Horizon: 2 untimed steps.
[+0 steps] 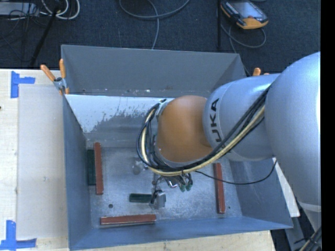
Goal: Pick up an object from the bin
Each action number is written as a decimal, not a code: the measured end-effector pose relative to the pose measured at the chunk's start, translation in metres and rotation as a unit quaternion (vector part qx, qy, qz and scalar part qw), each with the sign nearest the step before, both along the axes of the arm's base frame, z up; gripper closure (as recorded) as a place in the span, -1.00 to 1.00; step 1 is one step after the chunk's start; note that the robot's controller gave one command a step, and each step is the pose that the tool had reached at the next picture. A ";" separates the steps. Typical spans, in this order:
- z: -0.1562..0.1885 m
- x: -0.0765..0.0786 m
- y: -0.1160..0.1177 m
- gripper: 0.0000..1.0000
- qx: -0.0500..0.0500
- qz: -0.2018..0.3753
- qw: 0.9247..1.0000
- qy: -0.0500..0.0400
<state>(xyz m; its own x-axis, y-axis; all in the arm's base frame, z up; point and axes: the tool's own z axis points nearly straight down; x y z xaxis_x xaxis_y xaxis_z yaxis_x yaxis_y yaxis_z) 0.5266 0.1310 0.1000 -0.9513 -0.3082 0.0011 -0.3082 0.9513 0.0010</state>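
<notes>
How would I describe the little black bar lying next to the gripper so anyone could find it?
Look in the grey metal bin, on its floor toward the view's lower edge, just above the long reddish-brown strip. Right beside the gripper, on its left in the view, lies a short flat black bar. It is much shorter and darker than the brown strips around it.

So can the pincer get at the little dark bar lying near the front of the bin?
Probably yes. The pincer sits right at the right end of the little dark bar, low in the bin. Nothing lies on the bar, and the long brown strip lies apart, nearer the front wall.
</notes>
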 end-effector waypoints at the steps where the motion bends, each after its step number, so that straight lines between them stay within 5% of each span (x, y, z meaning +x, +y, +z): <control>1: 0.002 -0.006 -0.004 -1.00 0.000 -0.056 0.998 0.001; 2: -0.032 -0.012 0.000 -1.00 -0.001 -0.063 0.998 0.002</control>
<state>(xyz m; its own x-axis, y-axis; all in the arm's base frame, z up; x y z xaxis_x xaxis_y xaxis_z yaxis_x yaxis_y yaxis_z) 0.5146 0.1312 0.0677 -0.9825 -0.1861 0.0048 -0.1861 0.9825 0.0008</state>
